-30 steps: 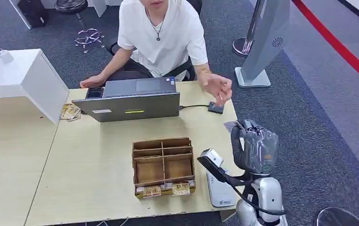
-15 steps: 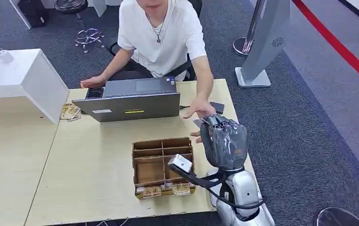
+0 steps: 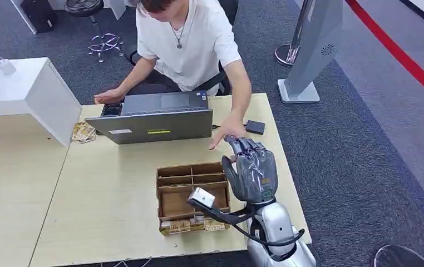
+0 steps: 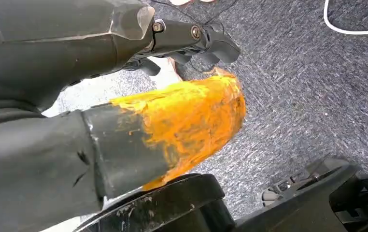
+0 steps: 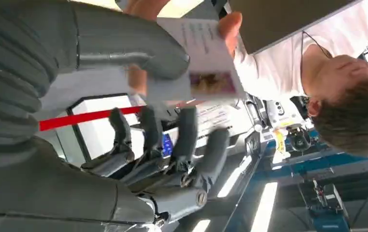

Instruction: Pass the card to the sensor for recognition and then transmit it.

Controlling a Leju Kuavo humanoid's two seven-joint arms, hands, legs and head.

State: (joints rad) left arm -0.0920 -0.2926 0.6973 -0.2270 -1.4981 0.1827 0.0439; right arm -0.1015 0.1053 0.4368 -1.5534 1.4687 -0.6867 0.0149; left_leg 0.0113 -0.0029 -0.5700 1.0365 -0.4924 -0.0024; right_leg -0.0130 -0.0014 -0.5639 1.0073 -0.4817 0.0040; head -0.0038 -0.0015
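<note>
On the far left of the table stood a white box (image 3: 29, 92), and beside it a few small packets (image 3: 83, 132) lay near the open laptop (image 3: 157, 118). Further to the right, in the middle of the table (image 3: 104, 189), was the brown divided tray (image 3: 192, 196), with small packets standing along its near edge. Just right of the tray the robot's right hand (image 3: 252, 169) was raised above the table, fingers pointing away towards the person (image 3: 190, 41) who sat behind the laptop. The person's hand (image 3: 226, 129) reached forward and met the fingertips of the right hand. In the right wrist view the card (image 5: 199, 60) was between the thick thumb (image 5: 134, 46) and the person's fingers, which were holding its other edge; the darker fingers (image 5: 187, 130) were spread and apart from the card. So the card seemed to be released by the robot while the person held it. A little further right, the small black sensor (image 3: 255, 127) lay on the table with its cable going to the laptop.

The left hand (image 4: 76, 96) hung low over the carpet; whether it was open I could not tell.

My judgement: the step in hand was the handing over of the card. The next move calls for the person to take the card away from the open hand, and then for the arm to draw back without touching the tray
</note>
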